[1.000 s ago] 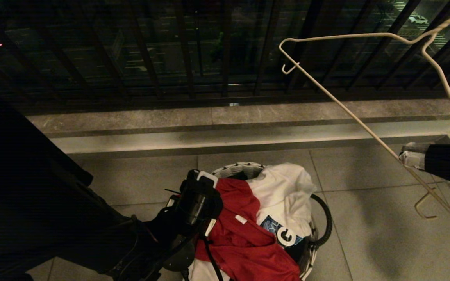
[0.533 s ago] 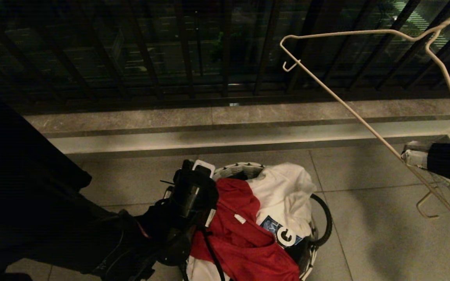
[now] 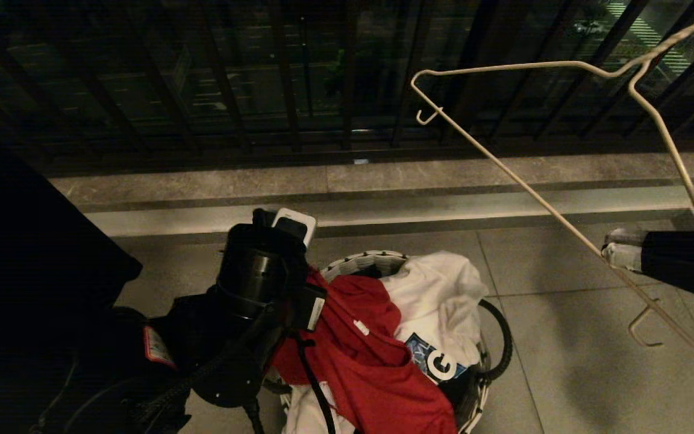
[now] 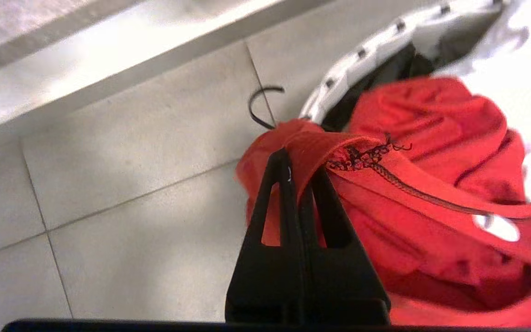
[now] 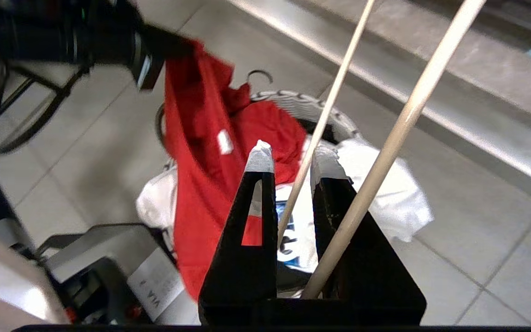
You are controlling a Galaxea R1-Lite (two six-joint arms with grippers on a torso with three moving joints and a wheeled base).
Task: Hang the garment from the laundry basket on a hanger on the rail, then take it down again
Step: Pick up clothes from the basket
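Red garment [image 3: 371, 355] is half out of the laundry basket [image 3: 366, 261]: one edge pulled up and to the robot's left, the rest draped over the pile inside. Small white neck tag [image 3: 359, 327] on it, nothing on the tag readable. No lettering on the red fabric in view.

Left gripper [image 4: 298, 159] is clamped tight on a fold of the garment's hem; black overlock stitching [image 4: 362, 157] runs away from the pinch point. Fingers pressed together with cloth between them. In the head view the left wrist [image 3: 259, 271] sits above the basket's left rim, pointing down and away from the robot, red cloth trailing from it back into the basket.

Under and beside the red cloth: a white T-shirt [image 3: 437, 289] with a blue print patch showing a letter "G" [image 3: 441, 364]. Nothing more readable there.

Right gripper [image 5: 288, 159] is well off to the right of the basket, above the floor tiles [image 3: 564, 361]. Taped fingertips stand a narrow gap apart with the hanger [image 3: 540, 199] wire running between them; a second hanger wire crosses in front of the right finger. Hanger is cream wire, held tilted, its small end hook [image 3: 425, 116] up by the dark railing [image 3: 287, 72].

Label on the robot base [image 5: 155, 281] has printing, not legible.
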